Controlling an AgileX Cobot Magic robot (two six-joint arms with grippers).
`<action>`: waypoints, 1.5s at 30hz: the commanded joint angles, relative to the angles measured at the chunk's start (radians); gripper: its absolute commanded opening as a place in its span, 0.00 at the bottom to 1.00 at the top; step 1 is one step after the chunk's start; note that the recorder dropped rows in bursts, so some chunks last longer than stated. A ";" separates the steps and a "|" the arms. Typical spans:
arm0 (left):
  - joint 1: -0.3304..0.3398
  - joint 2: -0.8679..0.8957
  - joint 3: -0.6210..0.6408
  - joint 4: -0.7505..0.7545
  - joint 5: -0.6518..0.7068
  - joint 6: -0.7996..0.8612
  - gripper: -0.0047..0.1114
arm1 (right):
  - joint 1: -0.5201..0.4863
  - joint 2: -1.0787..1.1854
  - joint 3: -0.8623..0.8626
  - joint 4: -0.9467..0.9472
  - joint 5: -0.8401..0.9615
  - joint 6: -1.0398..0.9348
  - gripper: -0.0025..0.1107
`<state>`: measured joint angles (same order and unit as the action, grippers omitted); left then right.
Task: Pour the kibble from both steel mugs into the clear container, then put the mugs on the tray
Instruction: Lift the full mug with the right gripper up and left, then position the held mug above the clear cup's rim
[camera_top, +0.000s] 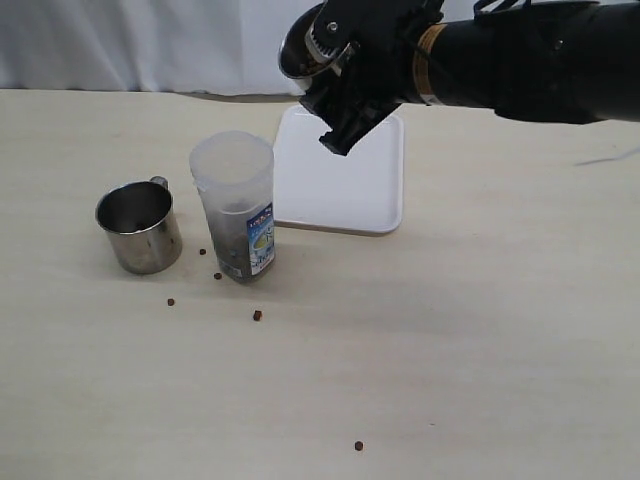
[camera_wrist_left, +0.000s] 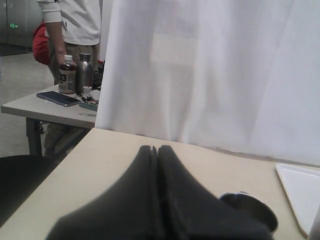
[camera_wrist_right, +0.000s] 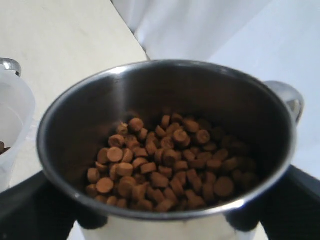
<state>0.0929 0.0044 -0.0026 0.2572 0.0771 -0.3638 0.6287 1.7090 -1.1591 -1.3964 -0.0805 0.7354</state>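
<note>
Kibble (camera_top: 226, 250) partly fills the clear container (camera_top: 235, 170); one mug (camera_top: 138, 225) stands empty. Right fingers (camera_wrist_right: 30, 210) grasp the full second mug (camera_wrist_right: 165, 95), unpoured; left fingers (camera_wrist_left: 142, 200) clenched. Tray (camera_top: 345, 190) awaits both.

Everything is being lit evenly, brightly (shadows soft); the left gripper (camera_wrist_left: 157, 148) is being rendered blurred, lower centre.

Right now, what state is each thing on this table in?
Raised shiny steel mug: tilted in right claw, holding brown kibble.
Standing shiny steel mug: upright, looks empty.
Tall clear plastic container: upright, open, partly filled.
Flat white tray: holds no mug.
Left claw: shut, empty.
</note>
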 joint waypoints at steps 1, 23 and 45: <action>0.000 -0.004 0.003 0.002 -0.006 -0.003 0.04 | 0.002 -0.012 -0.012 -0.003 0.001 0.016 0.07; 0.000 -0.004 0.003 0.002 -0.007 -0.003 0.04 | 0.034 -0.012 -0.010 0.732 0.137 -0.841 0.07; 0.000 -0.004 0.003 0.002 -0.004 -0.003 0.04 | 0.141 0.069 -0.122 0.723 0.299 -0.962 0.07</action>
<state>0.0929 0.0037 -0.0026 0.2572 0.0771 -0.3638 0.7688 1.7868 -1.2547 -0.6739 0.2114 -0.1955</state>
